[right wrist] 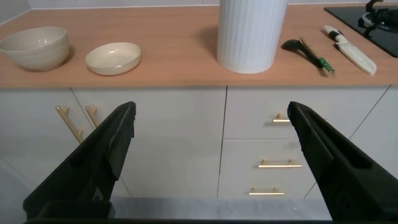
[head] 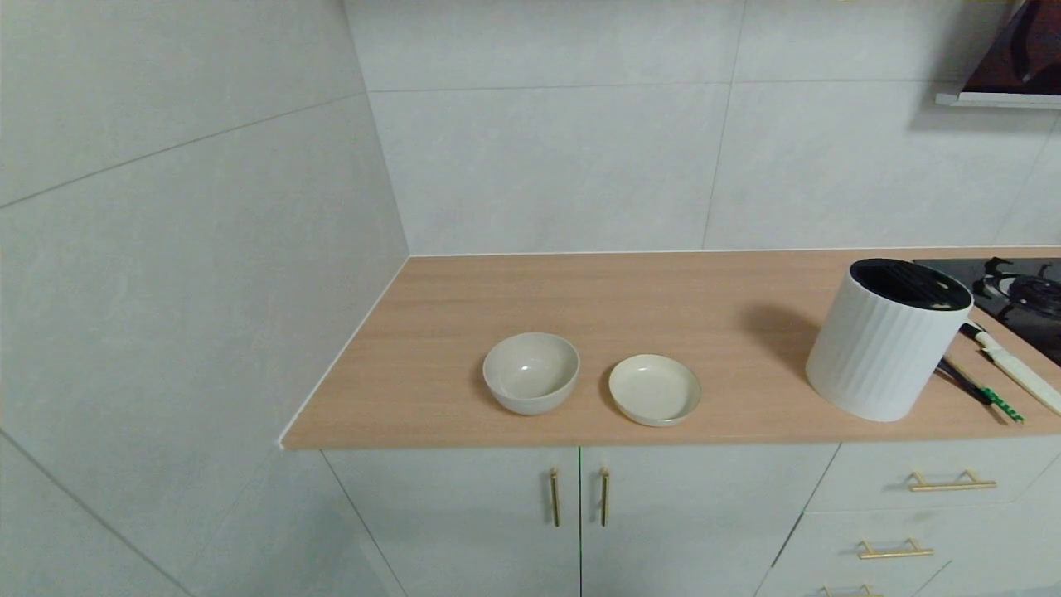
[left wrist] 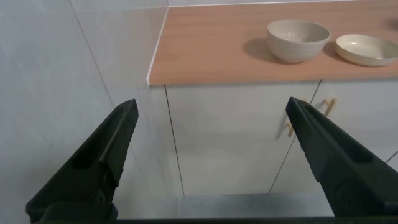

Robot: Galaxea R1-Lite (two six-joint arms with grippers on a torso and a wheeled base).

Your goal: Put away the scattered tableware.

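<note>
Rightward, canister between plate and stove

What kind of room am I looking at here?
Most likely a home kitchen: a wooden countertop over white cabinets, a gas stove at its right end, and a bowl and shallow dish on it.

Bowl left of dish on counter, canister further right

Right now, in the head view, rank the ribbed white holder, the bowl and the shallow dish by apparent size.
1. The ribbed white holder, clearly largest.
2. The bowl and the shallow dish: nearly equal across. The bowl is only deeper, so I leave them tied.
</note>
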